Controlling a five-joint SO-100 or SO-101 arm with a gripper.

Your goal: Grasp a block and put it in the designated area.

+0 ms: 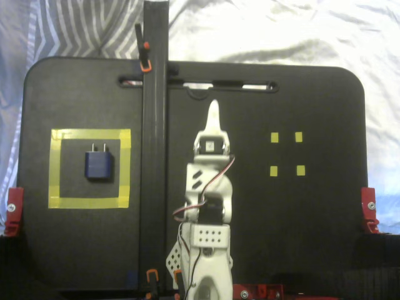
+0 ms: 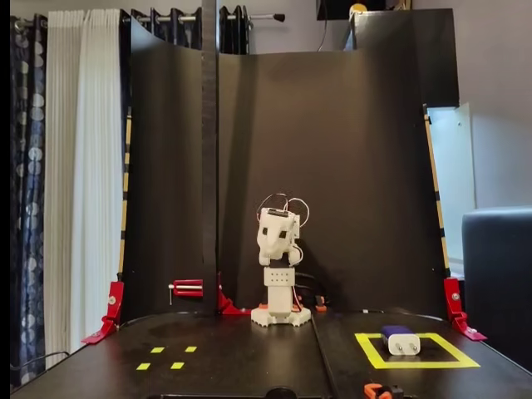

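Note:
The dark navy block (image 1: 99,164) lies flat inside the designated area, a hollow square of wide yellow tape (image 1: 90,134), with its two silvery prongs pointing to the board's far edge. In the low fixed view the block (image 2: 401,339) sits within the same tape square (image 2: 416,364) at the right. My white arm is folded over its base at the board's middle. The gripper (image 1: 214,110) tapers to a single tip, shut and empty, well to the right of the block and clear of it.
A long black bar (image 1: 154,125) with orange clamps lies between the arm and the tape square. Four tiny yellow tape squares (image 1: 286,153) mark the board's right half. Red clamps (image 1: 12,209) hold the board's side edges. A curved black backdrop (image 2: 332,166) rises behind the arm.

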